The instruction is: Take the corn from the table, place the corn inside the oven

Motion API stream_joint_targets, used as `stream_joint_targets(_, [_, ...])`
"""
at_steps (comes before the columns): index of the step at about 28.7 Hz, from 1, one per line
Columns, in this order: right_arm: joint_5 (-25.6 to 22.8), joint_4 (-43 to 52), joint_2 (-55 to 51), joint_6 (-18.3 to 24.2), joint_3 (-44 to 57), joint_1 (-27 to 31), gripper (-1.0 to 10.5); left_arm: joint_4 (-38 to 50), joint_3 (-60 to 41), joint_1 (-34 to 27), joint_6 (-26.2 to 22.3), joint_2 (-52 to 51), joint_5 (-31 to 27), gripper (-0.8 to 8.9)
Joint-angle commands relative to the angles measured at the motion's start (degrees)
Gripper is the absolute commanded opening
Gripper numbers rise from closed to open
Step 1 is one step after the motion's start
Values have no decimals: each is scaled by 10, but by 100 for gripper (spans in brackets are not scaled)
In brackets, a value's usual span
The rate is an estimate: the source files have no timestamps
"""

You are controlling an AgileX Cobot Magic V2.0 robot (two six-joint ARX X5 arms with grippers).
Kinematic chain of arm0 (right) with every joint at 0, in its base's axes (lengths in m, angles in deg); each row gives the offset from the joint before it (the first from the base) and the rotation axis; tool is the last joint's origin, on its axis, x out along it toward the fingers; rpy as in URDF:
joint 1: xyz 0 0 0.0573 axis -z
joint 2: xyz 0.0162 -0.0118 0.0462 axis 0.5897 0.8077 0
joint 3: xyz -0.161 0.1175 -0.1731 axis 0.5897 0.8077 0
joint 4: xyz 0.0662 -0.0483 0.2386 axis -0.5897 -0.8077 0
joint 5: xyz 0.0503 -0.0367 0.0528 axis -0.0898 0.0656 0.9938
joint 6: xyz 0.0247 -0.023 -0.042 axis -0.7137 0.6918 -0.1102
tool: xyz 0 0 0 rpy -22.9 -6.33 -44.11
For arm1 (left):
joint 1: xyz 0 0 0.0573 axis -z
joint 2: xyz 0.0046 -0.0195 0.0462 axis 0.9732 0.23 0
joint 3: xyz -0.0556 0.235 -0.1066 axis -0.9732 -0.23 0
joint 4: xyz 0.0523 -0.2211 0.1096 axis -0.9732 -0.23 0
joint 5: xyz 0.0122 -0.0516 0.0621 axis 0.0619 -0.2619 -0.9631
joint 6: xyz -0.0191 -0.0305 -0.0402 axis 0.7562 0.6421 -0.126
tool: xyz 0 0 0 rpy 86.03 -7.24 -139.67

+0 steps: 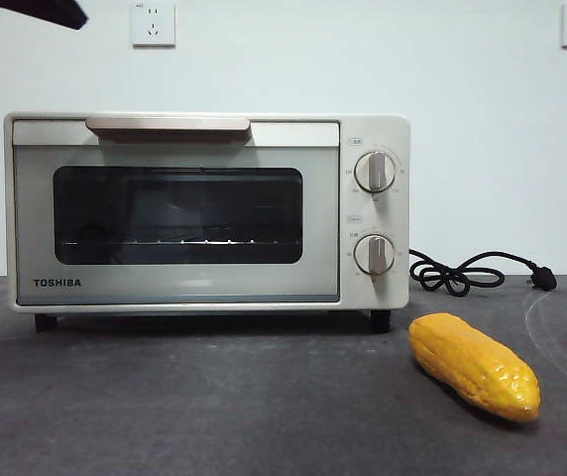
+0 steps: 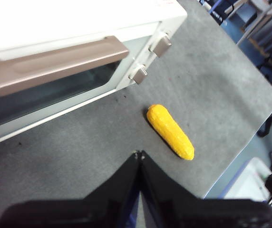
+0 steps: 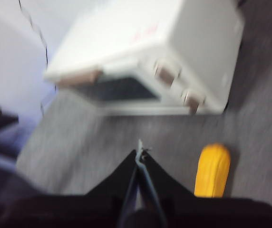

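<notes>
Corn point(image 1: 475, 366), a glossy yellow-orange toy cob with rows of kernels, lies on its side on the dark grey mottled counter point(image 1: 214, 407), at about 4 o'clock from the oven in the front view, just clear of the oven's front corner foot and not touching it. Its tapered end points toward the camera and out to the side. Cream-white TOSHIBA toaster oven point(image 1: 207, 212) stands behind it, dark glass door shut, beige bar handle point(image 1: 168, 125) across the top of the door, two round knobs point(image 1: 375, 172) stacked on the panel side. Wire rack visible through the glass. Black power cord point(image 1: 462, 273) with plug lies coiled on the counter behind the corn, near the oven's side.

My left fingers point(image 2: 140, 154) are clenched together, tips meeting, hovering above the counter; the corn point(image 2: 170, 131) sits near them at roughly 1 o'clock from the tips, apart from them. My right fingers point(image 3: 140, 151) are also pressed closed, holding nothing; that view is blurred, with the corn point(image 3: 212, 170) just beside them and the oven point(image 3: 150, 57) beyond. A black arm tip point(image 1: 41, 10) shows at the front view's upper corner.
</notes>
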Motion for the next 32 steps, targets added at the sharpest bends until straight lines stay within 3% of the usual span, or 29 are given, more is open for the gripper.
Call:
stream_joint_targets(1, [-14,-58,38,80,-35,-39,3,-1,9,25,-12,7,-25,-5])
stream_joint_targets(5, [-80,-94,93,94,-68,-111,32,-1,11,52,-11,13,-56,-6])
stream_joint_targets(8, [-161,-95,130,88,-79,-172,138,-5,11,63,-11,17,-76,-5])
stream_joint_targets(14, [-295,-95,203,85,-81,-275,175,-9,11,69,-11,23,-84,-5])
stream_joint_targets(17, [-349,-93,239,80,-81,-307,338,-9,11,69,-12,24,-84,-5])
stream_joint_targets(23, [-386,-68,306,58,-81,-333,533,-10,11,69,-12,24,-84,-5])
stream_joint_targets(32, [-400,-8,423,55,-81,-336,534,-10,11,69,-12,24,-84,-5])
